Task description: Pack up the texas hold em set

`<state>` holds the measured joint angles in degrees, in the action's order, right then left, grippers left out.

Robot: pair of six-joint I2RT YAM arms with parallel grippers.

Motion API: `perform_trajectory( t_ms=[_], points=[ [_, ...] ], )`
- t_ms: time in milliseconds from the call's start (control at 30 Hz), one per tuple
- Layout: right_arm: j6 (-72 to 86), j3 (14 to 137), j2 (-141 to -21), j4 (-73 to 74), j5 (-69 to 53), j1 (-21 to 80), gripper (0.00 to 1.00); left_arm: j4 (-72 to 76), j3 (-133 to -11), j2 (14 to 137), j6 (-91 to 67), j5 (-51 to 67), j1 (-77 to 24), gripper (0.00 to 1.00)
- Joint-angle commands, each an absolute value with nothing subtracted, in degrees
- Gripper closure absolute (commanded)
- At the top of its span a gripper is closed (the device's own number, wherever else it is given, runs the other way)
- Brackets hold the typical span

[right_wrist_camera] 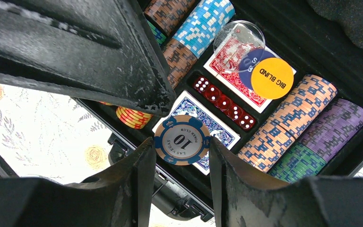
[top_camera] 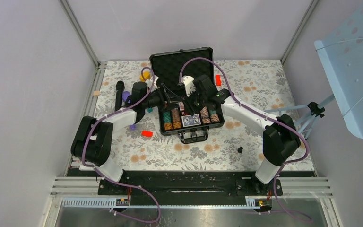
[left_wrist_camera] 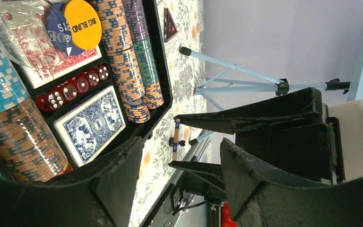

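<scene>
Left end effector point(left_wrist_camera: 180, 142), right end effector point(right_wrist_camera: 182, 142) crowd case point(top_camera: 220, 126); raised lid point(top_camera: 170, 66) blocks rear.

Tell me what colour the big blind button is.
Orange-yellow; the button shows best in the right wrist view.

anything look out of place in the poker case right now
One chip is out of the rows: a blue-edged 10 chip is pinched in the right end effector, above the blue card deck rather than in a chip slot. The yellow BIG BLIND button also lies loose on the red deck.
</scene>
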<state>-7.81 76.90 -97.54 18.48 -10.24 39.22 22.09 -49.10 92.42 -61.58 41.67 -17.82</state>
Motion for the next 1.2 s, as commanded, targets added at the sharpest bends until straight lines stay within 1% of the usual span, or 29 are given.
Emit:
perform_trajectory(
  t_ms=[0, 300, 400, 800, 1000, 1167],
  points=[
    [-8.8, 78.4, -95.9, 16.4, -11.4, 38.7, 0.62, 26.0, -51.7, 94.1, -61.4, 43.1, -18.9, 0.4],
    [-8.5, 79.0, -95.5, 16.4, -10.7, 38.7, 0.63, 26.2, -51.9, 95.3, -61.3, 42.7, -20.1, 0.49],
    [-8.5, 79.2, -95.4, 16.4, -10.6, 38.7, 0.63, 26.2, -51.9, 95.4, -61.3, 42.8, -20.4, 0.5],
    [-8.0, 79.8, -95.0, 16.4, -10.6, 38.7, 0.63, 26.7, -51.6, 95.7, -60.8, 43.3, -21.3, 0.6],
    [-7.9, 80.1, -94.9, 16.5, -10.7, 38.7, 0.63, 26.7, -51.8, 95.6, -60.8, 43.4, -21.6, 0.68],
    [-7.8, 80.3, -95.1, 16.7, -10.8, 38.6, 0.63, 26.7, -51.9, 95.6, -60.8, 43.5, -21.8, 0.72]
  ],
)
